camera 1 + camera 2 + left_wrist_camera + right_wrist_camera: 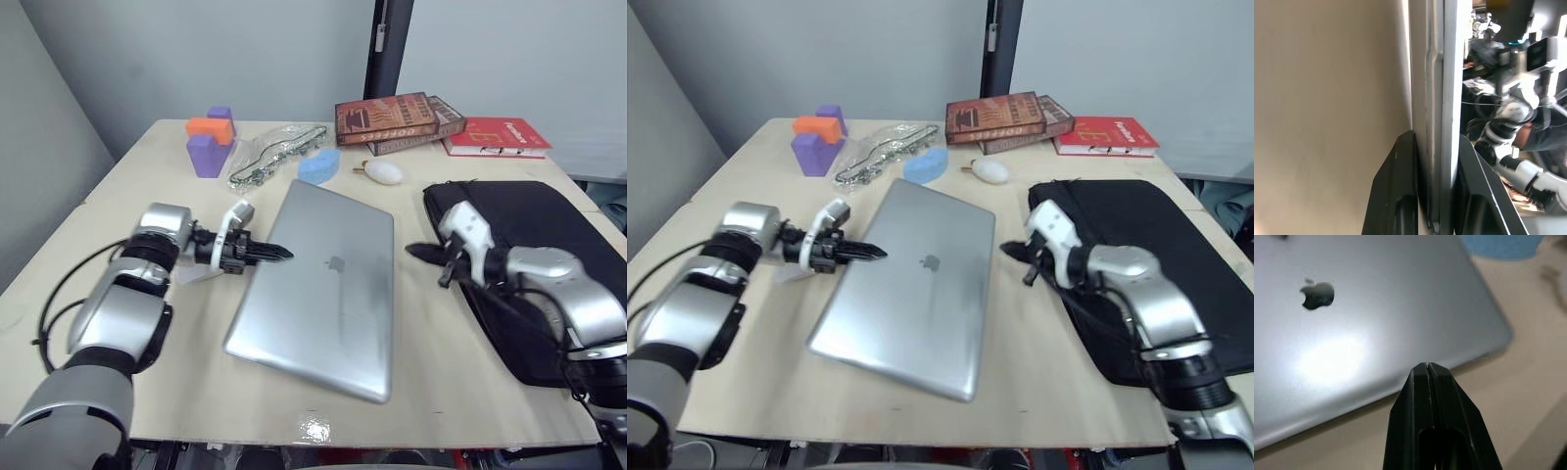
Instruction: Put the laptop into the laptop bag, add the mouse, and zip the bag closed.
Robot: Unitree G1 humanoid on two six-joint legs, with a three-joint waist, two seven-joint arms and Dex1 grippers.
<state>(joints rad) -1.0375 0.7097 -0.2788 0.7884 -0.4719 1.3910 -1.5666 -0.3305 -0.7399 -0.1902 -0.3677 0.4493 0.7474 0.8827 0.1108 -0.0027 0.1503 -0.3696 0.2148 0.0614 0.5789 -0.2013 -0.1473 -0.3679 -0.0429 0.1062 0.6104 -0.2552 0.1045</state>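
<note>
silver laptop (pixel 318 289) closed, tilted, apple logo up.

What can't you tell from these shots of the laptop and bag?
- Bag: its near edge is hidden behind the right arm in the eye views; the zipper's state is unclear.
- Laptop: the left wrist view shows its edge between the fingers; contact is unclear.
- Mouse: none identifiable; the white lump is too small to judge.

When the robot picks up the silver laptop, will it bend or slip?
The laptop looks like a rigid metal slab, so it probably won't bend. Its smooth, shiny lid could be slippery. It's broad and thin, so likely heavy to lift from one edge.
</note>
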